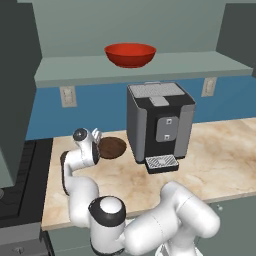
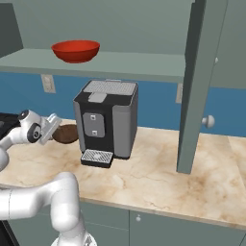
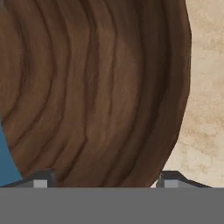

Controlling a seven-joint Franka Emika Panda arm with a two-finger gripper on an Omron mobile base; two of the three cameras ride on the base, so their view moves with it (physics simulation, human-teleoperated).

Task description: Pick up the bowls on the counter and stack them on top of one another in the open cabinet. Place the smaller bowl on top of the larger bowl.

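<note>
The larger bowl (image 1: 130,54) (image 2: 75,50), wide and glossy red, stands upright on the shelf of the open cabinet (image 1: 200,65) (image 2: 134,62). The smaller bowl (image 1: 113,148) (image 2: 66,134) (image 3: 96,87), dark brown with wood grain, sits on the counter (image 1: 220,155) (image 2: 158,178) just left of the coffee machine. My gripper (image 1: 99,146) (image 2: 54,124) (image 3: 105,181) is at the bowl's left side, pointing at it. Both fingertips (image 3: 40,180) stand wide apart with the bowl close ahead of them. The jaws are open and I see no grip on the bowl.
A grey and black coffee machine (image 1: 159,127) (image 2: 106,122) stands on the counter right beside the brown bowl. A dark stove (image 1: 20,180) borders the counter's left end. A tall cabinet door (image 2: 194,86) hangs open at the right. Bare counter lies to the right of the machine.
</note>
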